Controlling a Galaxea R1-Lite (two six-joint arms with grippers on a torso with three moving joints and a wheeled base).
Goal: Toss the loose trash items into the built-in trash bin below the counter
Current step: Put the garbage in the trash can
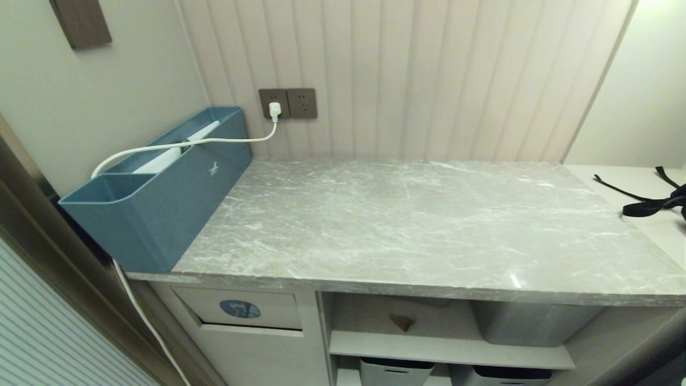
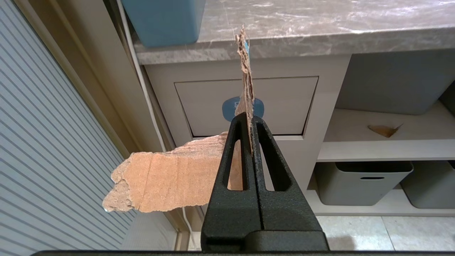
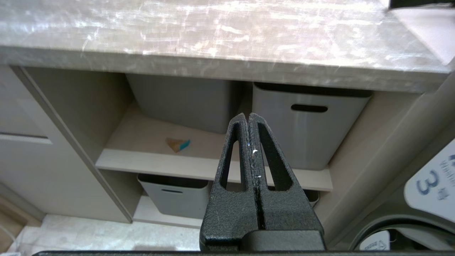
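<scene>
Brown cardboard, torn and ragged, is pinched tight in the left claw (image 2: 251, 122). This scrap (image 2: 167, 181) sticks out to one side as a wide flap and pokes up past the fingertips in a thin strip with a bit of turquoise at the top. The claw sits in front of the bin flap (image 2: 284, 103), the beige panel with the round blue sticker (image 2: 227, 108), just under the front edge of the surface (image 2: 320, 39). Can't tell if the scrap touches the flap.

The right claw (image 3: 249, 117) is nearly closed with nothing clearly visible in it, hanging in front of the open shelves to the right of the bin.

A small triangle scrap (image 3: 177, 144), brown with a turquoise tip, lies flat on the upper shelf (image 3: 199, 165), near its front edge and left of a grey tub (image 3: 305, 131). More grey tubs sit on the shelf below.

From the head view, a teal box (image 1: 161, 198) stands along the left edge of the surface with a white cable (image 1: 225, 141) running from it to a wall socket (image 1: 274, 103). Black straps (image 1: 651, 203) lie on the pale top past the right edge.
</scene>
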